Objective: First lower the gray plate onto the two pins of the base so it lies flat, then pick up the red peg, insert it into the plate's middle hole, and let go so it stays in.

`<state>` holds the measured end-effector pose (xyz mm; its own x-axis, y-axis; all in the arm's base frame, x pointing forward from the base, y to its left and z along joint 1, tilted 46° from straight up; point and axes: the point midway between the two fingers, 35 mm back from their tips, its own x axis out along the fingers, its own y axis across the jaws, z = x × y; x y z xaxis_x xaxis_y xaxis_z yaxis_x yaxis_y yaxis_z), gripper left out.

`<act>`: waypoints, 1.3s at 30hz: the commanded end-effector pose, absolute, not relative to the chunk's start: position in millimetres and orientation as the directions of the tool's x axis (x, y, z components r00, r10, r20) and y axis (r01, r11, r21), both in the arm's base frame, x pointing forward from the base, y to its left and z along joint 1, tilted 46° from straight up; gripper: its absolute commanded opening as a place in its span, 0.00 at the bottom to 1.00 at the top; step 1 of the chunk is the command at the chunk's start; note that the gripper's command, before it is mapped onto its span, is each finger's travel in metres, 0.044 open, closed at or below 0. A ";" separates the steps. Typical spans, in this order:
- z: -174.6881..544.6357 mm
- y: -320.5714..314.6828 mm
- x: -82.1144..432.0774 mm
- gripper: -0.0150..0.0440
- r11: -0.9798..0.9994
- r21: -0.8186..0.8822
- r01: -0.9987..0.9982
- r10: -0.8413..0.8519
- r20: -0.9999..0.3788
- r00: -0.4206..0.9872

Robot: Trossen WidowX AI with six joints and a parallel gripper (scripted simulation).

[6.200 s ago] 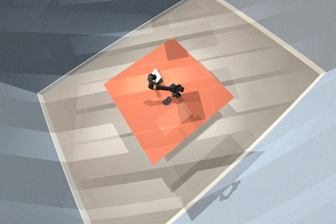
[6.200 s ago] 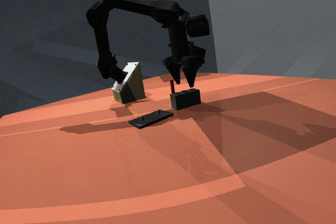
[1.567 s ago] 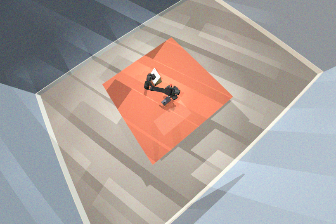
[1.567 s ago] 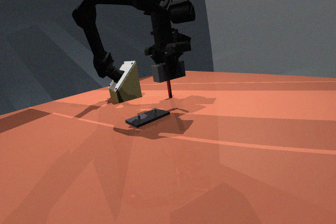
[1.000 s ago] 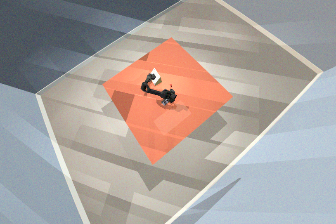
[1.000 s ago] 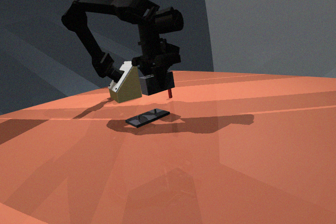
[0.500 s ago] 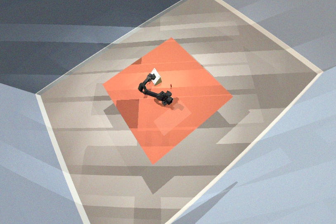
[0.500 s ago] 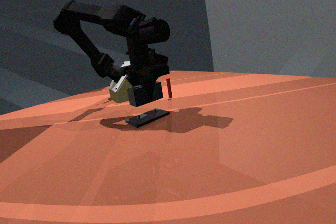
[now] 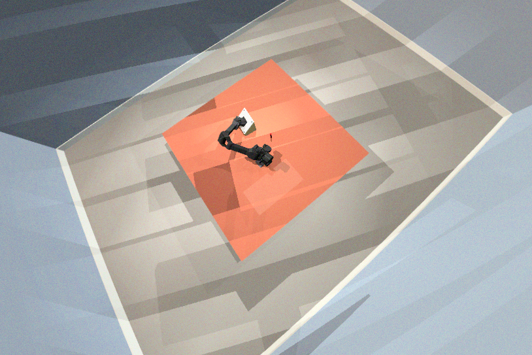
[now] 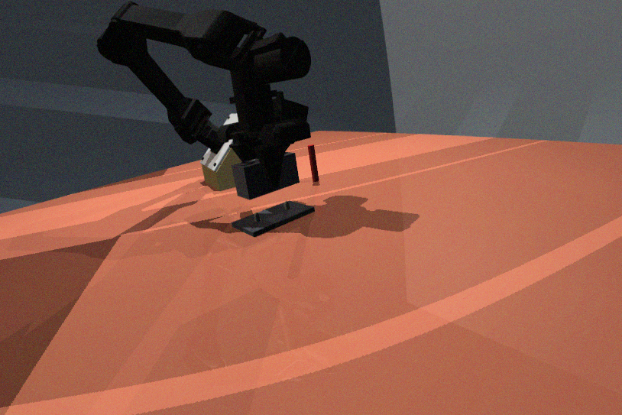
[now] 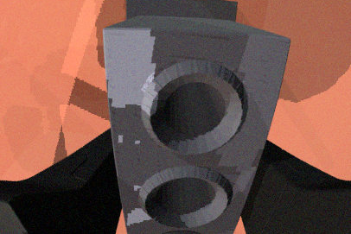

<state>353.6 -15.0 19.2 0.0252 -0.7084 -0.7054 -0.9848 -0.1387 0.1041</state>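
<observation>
The gray plate [image 10: 251,180] [image 11: 130,125] is a thick block held over the base; two of its round holes show clearly in the wrist view. My gripper [image 10: 272,178] [image 11: 179,125] is shut on the plate, a finger on each side. The dark flat base [image 10: 302,214] [image 11: 181,6] lies below with two short upright pins, and a gap shows between pins and plate. In the wrist view the base's far end sticks out past the plate, and the pins are hidden. The red peg [image 9: 271,136] [image 10: 312,163] stands nearly upright behind the base, away from the gripper.
The arm's white sloped mounting board [image 9: 246,116] on an olive wedge block [image 10: 218,176] stands behind and left of the base. An orange square mat [image 9: 310,128] lies under everything. The arm's shadow falls around the base.
</observation>
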 end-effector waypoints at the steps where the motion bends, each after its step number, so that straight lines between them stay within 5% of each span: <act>1: 21.3 -15.2 354.5 0.25 -0.144 0.100 -0.985 -0.710 -0.704 0.032; 39: 1.2 -37.6 356.7 0.25 -0.144 0.100 -0.985 -0.710 -0.703 0.032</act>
<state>357.6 -33.9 6.6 0.0362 -0.7064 -0.7069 -0.9863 -0.1393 0.0887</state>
